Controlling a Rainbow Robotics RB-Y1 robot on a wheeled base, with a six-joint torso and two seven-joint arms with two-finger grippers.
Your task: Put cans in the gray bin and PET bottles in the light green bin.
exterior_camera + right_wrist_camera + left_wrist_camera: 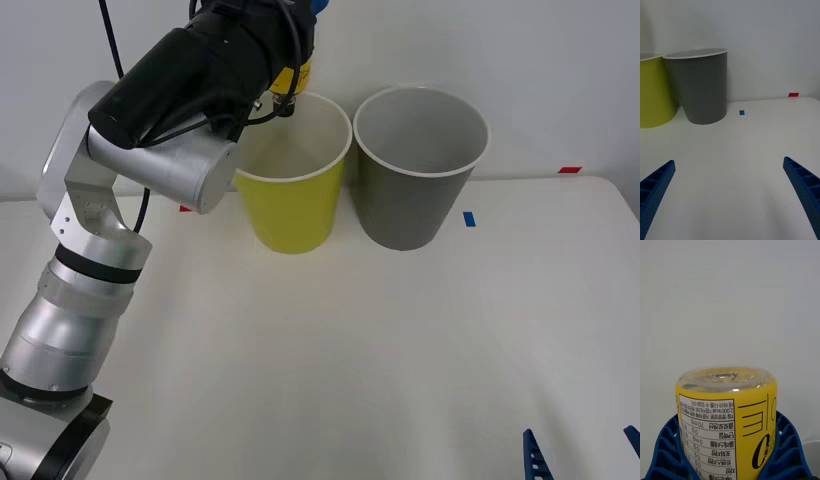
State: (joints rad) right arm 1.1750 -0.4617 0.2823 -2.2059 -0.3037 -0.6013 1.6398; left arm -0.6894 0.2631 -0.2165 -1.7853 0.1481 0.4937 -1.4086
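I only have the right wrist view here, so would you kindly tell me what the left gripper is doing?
Observer: The left gripper is shut on the bottle, its blue fingers clasping the yellow label.
Operator: Where is it relative to the bins?
Observer: In the front view it is raised above the back rim of the light green bin.
Operator: Is anything in the gray bin?
Observer: The front view shows no item in the part of the gray bin that it sees into.
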